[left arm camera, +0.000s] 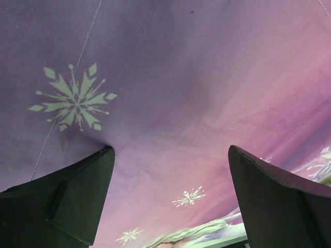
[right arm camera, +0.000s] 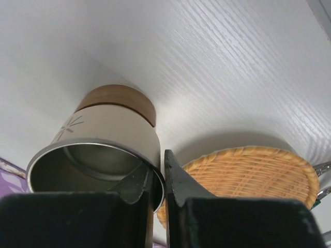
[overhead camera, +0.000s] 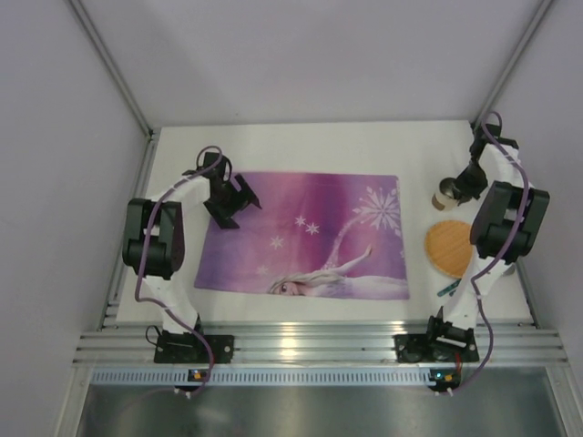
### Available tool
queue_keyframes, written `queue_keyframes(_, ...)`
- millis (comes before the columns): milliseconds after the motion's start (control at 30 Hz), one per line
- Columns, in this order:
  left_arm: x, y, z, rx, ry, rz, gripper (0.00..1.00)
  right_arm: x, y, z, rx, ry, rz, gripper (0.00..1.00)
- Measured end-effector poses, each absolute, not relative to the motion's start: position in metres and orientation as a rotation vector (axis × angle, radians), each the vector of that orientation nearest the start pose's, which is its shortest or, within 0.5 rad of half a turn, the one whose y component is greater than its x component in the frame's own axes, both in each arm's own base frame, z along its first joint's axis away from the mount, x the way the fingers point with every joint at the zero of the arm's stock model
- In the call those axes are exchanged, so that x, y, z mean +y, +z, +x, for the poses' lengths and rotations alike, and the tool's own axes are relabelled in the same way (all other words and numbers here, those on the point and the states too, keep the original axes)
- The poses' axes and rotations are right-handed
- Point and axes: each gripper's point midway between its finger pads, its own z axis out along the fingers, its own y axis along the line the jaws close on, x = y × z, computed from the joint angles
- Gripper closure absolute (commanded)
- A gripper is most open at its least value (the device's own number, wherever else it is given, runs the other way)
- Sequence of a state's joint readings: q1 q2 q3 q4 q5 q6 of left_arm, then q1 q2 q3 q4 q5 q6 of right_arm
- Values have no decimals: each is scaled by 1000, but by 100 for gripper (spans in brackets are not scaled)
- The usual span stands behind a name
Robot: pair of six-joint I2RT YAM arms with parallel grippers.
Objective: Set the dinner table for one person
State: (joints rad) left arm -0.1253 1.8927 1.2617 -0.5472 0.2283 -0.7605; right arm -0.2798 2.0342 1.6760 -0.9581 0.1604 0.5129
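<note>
Top view: the placemat (overhead camera: 310,237) lies flat on the dinner table (overhead camera: 301,146). The cup (overhead camera: 446,193) and woven plate (overhead camera: 448,248) stand beside it, to the right.
Left wrist: the left gripper (left arm camera: 170,155) hangs wide open above the placemat.
Right wrist: the right gripper (right arm camera: 155,165) pinches the cup's rim.
Nothing is on the placemat yet.

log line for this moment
left pincer: open over placemat | right pincer: shut on cup rim | woven plate: right of placemat

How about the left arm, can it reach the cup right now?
Probably not: the cup sits far right on the table, beyond the placemat, and the right gripper pinches its rim. The left gripper hangs open over the placemat's left end.
</note>
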Motion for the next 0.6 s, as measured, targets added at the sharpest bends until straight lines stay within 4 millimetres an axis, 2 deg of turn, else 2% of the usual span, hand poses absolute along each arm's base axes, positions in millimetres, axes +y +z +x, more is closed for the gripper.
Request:
queue_keyframes(233, -103, 34, 383, 2707, -439, -906, 2, -114, 74, 411, 2620, -177, 1074, 100)
queue_keyframes(400, -91, 34, 374, 2728, -343, -926, 2, -98, 85, 424, 2594, -129, 1046, 100)
queue_keyframes(500, -84, 45, 375, 2736, -291, -943, 2, -76, 94, 432, 2591, -93, 989, 100)
queue_keyframes(600, -83, 72, 393, 2688, -305, -929, 2, -35, 107, 446, 2590, -34, 881, 100)
